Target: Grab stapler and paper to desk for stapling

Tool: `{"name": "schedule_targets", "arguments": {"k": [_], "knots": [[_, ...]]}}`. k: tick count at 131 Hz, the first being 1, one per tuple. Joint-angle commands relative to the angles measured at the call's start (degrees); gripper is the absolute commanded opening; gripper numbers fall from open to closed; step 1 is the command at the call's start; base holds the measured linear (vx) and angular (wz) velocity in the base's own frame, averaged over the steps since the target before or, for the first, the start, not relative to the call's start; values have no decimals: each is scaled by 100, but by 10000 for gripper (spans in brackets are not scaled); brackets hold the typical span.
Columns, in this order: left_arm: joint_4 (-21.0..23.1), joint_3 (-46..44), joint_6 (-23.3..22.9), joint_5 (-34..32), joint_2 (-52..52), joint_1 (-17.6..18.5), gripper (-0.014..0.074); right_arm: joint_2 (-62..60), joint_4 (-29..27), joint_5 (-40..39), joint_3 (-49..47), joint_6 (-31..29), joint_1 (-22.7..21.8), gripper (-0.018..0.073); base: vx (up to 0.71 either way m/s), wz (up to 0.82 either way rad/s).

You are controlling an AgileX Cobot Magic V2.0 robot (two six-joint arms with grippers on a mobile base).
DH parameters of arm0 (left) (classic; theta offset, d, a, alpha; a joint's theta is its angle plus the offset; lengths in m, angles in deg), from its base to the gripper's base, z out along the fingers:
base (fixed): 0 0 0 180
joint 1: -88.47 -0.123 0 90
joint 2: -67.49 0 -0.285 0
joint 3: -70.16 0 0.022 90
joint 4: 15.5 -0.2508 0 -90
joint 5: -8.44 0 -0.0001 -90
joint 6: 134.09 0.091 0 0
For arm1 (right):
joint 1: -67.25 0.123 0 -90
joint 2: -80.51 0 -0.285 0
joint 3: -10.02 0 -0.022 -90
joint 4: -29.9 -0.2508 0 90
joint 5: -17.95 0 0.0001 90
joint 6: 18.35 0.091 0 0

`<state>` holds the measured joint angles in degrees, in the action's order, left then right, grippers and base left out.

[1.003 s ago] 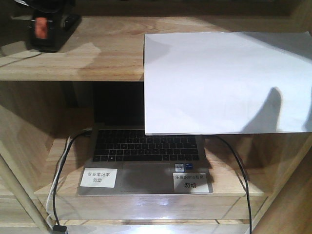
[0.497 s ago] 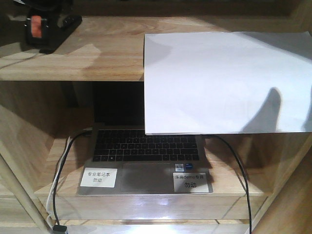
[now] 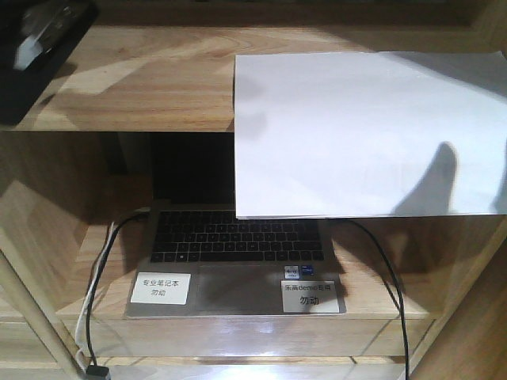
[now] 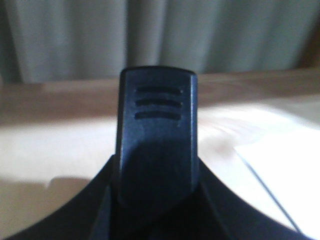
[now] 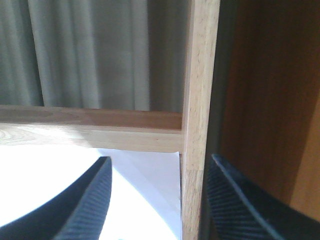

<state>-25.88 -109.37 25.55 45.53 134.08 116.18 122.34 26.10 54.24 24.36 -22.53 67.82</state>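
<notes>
Left gripper [image 4: 155, 212] is clenched on the stapler [image 4: 156, 145]. In its wrist view the black body with three grooves stands straight up between the finger bases, though the fingertips themselves are hidden. From the front it is a dark mass at ten o'clock, and I judge it is off the top board of the shelf unit [image 3: 158, 95].

The paper [image 3: 368, 134] lies on that same board at two o'clock. Its front edge hangs out over the bay where the laptop [image 3: 238, 245] sits at six o'clock.

I read the step in hand as carrying the stapler off toward the desk, which no view shows. To do that well I would keep the squeeze firm, draw the arm straight back clear of the shelf, and not tilt the stapler.

Right gripper [image 5: 160, 165] is spread wide and grips nothing. One finger is over the paper, the other past the upright post [image 5: 197, 100] at three o'clock. Before it closes I would shift it toward nine o'clock, off the post, and pinch the overhanging edge squarely.
</notes>
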Motion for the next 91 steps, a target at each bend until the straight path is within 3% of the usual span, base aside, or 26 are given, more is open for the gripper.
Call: {"name": "schedule_targets", "arguments": {"k": [1, 18, 57, 91], "knots": [[158, 363, 157, -977, -618, 23, -6, 81, -3, -406, -140, -34, -2, 398, 0, 0], [468, 1017, 492, -1042, -1345, 23, -6, 81, -3, -406, -140, -34, -2, 398, 0, 0], [1915, 2151, 1993, -900, -2785, 23, -6, 81, -3, -406, -140, -34, -2, 398, 0, 0], [2481, 2896, 2662, -447, -3743, 23, -6, 81, -3, -406, -140, -34, -2, 398, 0, 0]]}}
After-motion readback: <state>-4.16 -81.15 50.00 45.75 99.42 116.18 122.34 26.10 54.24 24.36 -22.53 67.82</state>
